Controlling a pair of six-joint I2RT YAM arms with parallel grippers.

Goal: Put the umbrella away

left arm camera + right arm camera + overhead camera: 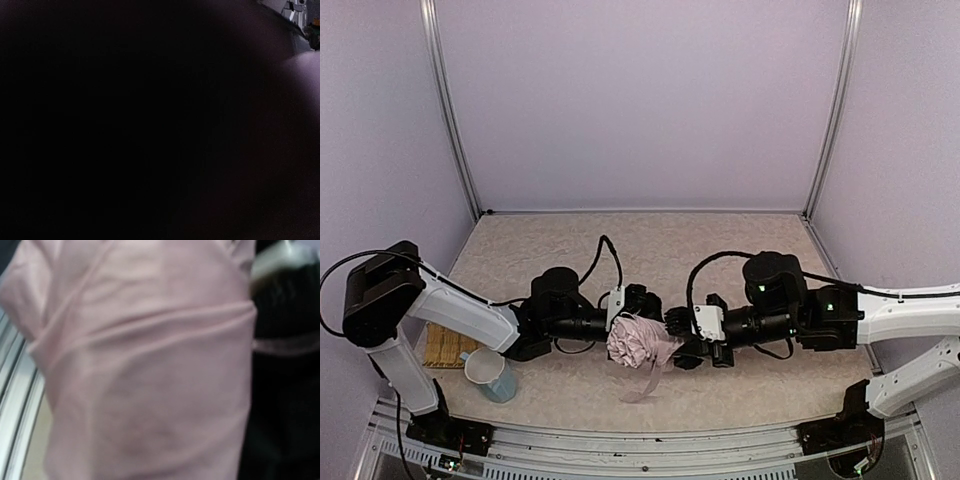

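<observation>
**Mia:** Pink cloth, all bunched up! Is that the umbrella (638, 342)?

**Ben:** Yes. It is in the middle of the sandy counter (620, 235), closer to the near edge, right between the two arms. A thin pink strap (646, 385) hangs down from it toward the near side.

**Mia:** Where is there room to move?

**Ben:** Mostly on the far side, all the way to the back wall (640, 100). Pale walls stand close on the left and right too. A metal rail (650, 440) runs along the near edge. At the near left, a light blue cup (492, 375) stands just beside a wooden mat (442, 345), under the left arm.

**Mia:** What is the right claw (678, 342) doing?

**Ben:** Its black fingers are set narrow, and they pinch the right end of the umbrella. In its own camera the pink cloth (150, 365) fills almost everything.

**Mia:** And the left claw (620, 318)?

**Ben:** It is pressed up to the left side of the umbrella. Its own camera is nearly all dark, so I cannot tell if it is wide or closed.
</observation>
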